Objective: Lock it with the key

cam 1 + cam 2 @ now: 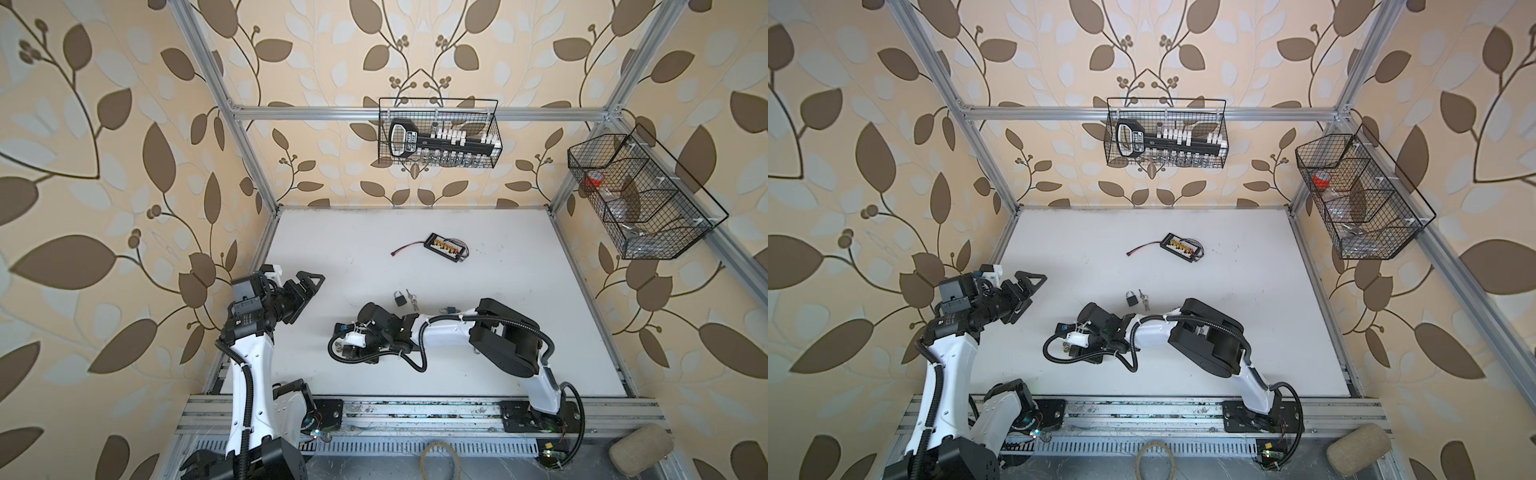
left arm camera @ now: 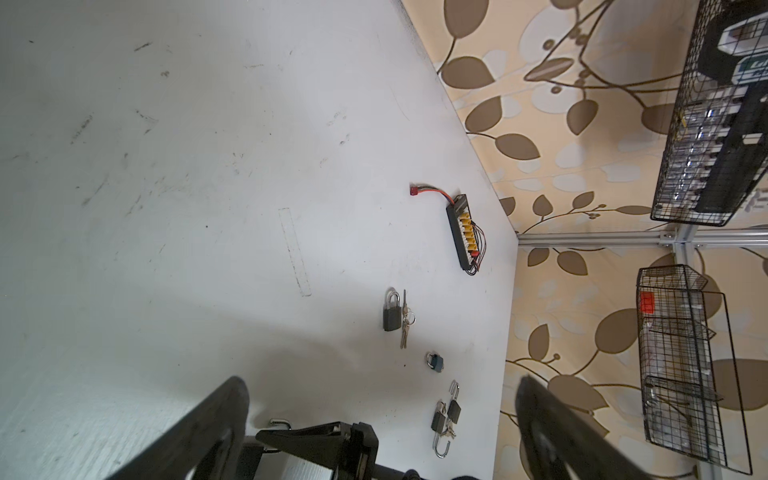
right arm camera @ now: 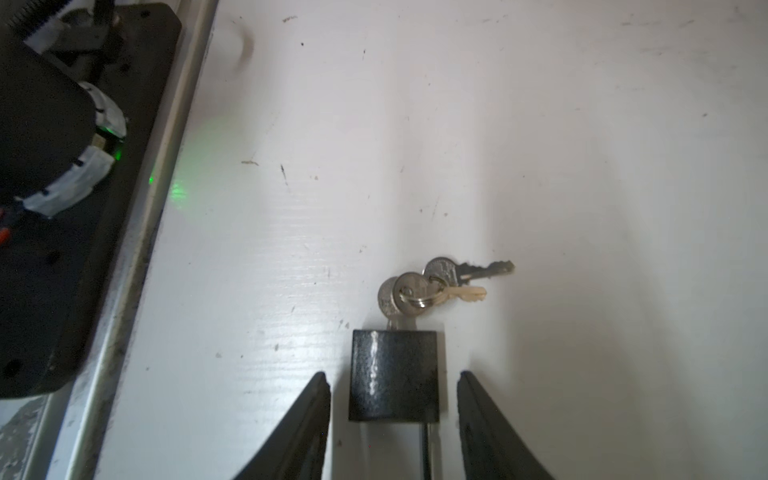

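1. Two right gripper (image 3: 394, 376) jaws stand apart astride the padlock (image 3: 394, 365) on the table (image 3: 582, 124), touching neither side; only that wrist view shows me this.
2. Its key (image 3: 388, 301) is inserted.
3. My left gripper (image 2: 382, 380) gapes wide; its wrist view alone shows two open-shackled padlocks (image 2: 454, 409).

We've got a black connector board (image 1: 445, 246) with yellow plugs near the far edge of the surface (image 1: 332, 249), red-tipped lead (image 1: 409, 248) trailing left. On the frame (image 1: 332, 111) hang wire baskets: back basket (image 1: 495, 124) has a socket rail (image 1: 449, 142), right-side basket (image 1: 665, 232) red tape (image 1: 595, 179).
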`<state>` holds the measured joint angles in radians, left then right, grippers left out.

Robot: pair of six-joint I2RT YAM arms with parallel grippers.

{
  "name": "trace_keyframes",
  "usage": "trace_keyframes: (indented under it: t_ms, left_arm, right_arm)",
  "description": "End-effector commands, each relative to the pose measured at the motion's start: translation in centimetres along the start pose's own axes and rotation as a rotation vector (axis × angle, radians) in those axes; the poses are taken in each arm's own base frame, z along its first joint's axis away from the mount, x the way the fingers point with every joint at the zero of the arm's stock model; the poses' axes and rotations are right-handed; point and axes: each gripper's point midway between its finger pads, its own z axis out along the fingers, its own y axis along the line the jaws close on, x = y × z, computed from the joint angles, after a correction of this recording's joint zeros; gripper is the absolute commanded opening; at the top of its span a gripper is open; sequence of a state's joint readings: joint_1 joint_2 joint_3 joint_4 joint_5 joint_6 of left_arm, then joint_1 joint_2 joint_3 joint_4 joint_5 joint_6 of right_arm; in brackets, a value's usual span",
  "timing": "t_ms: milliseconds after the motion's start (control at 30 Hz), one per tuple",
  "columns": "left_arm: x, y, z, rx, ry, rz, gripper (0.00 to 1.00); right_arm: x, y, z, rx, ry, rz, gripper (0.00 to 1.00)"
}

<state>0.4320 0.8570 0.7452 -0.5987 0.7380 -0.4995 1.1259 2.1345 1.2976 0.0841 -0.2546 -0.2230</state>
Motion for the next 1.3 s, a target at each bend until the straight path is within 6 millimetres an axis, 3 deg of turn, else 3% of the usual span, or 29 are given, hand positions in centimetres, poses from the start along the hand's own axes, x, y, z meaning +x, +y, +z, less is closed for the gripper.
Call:
trace_keyframes:
  t_ms: [0, 200, 600, 800, 900, 1000, 1267]
  left_arm:
    - [-1.2, -2.4, -0.9, 0.075, -0.021, 0.065, 0.99]
    - [-1.3, -2.5, -1.2, 0.069, -0.025, 0.071, 0.99]
    - [-1.2, -2.4, -1.3, 0.058, -0.032, 0.082, 0.99]
    - [-1.1, -2.5, -1.5, 0.056, -0.03, 0.094, 0.99]
    - [-1.0, -2.8, -1.9, 0.054, -0.03, 0.116, 0.99]
    - [-0.8, -3.5, -2.2, 0.082, -0.028, 0.13, 0.99]
    - [1.2, -7.8, -2.2, 0.261, 0.039, 0.233, 0.96]
  right_arm:
    - [0.7, 0.3, 0.8, -0.009, 0.055, -0.021, 0.5]
    - [1.4, 0.3, 1.4, -0.015, 0.089, -0.009, 0.44]
    - [2.1, 0.1, 0.8, 0.011, 0.099, 0.012, 0.31]
    - [1.5, 0.0, -0.5, 0.022, 0.07, 0.021, 0.15]
    - [0.3, -0.4, -2.6, 0.048, 0.032, 0.028, 0.08]
    - [-1.4, -1.0, -6.0, 0.074, -0.046, 0.053, 0.01]
    - [-3.2, -3.8, -17.3, 0.237, -0.203, 0.06, 0.0]
